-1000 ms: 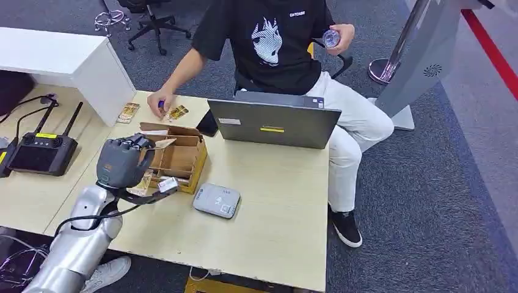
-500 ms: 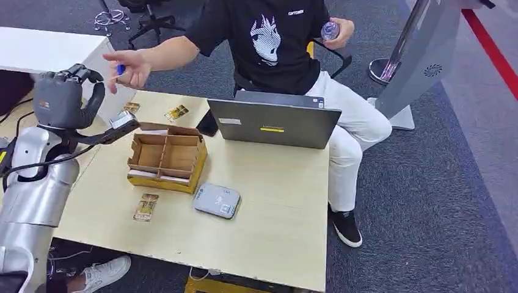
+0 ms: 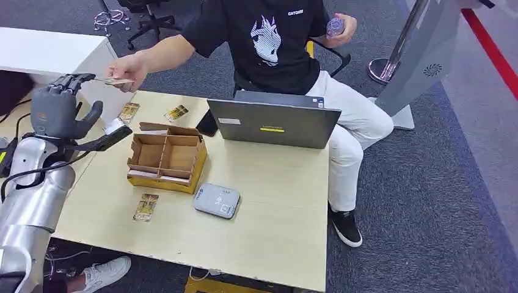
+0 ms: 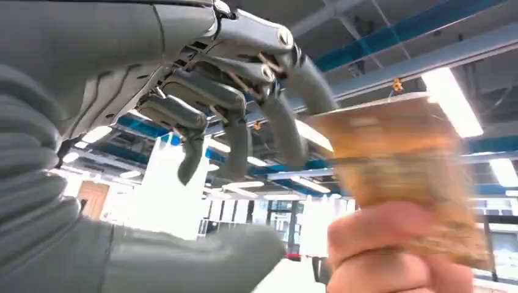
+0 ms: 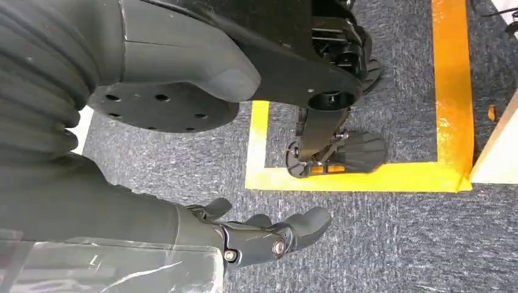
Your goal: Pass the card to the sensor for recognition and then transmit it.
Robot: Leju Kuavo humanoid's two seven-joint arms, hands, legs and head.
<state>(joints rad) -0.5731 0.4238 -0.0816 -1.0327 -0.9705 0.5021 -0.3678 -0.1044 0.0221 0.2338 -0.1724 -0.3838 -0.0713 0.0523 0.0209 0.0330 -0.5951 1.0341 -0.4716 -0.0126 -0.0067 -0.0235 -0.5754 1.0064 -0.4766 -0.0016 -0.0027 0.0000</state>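
- Head view: left robot hand (image 3: 58,110) raised off the surface's (image 3: 275,207) left end, fingers spread, empty; fingertips just beside the card (image 3: 115,80) pinched in the person's hand (image 3: 129,68). Sensor (image 3: 217,200) lies flat near the cardboard box (image 3: 166,157).
- Versus half a second earlier: the person now holds the card; the left hand sits slightly lower.
- Left wrist view: left hand fingers (image 4: 256,97) apart, the card (image 4: 403,171) blurred, gripped by the person's fingers (image 4: 379,250); contact with the robot hand unclear.
- Right wrist view: right robot hand (image 5: 269,235) hangs over carpet, fingers loosely apart, empty.
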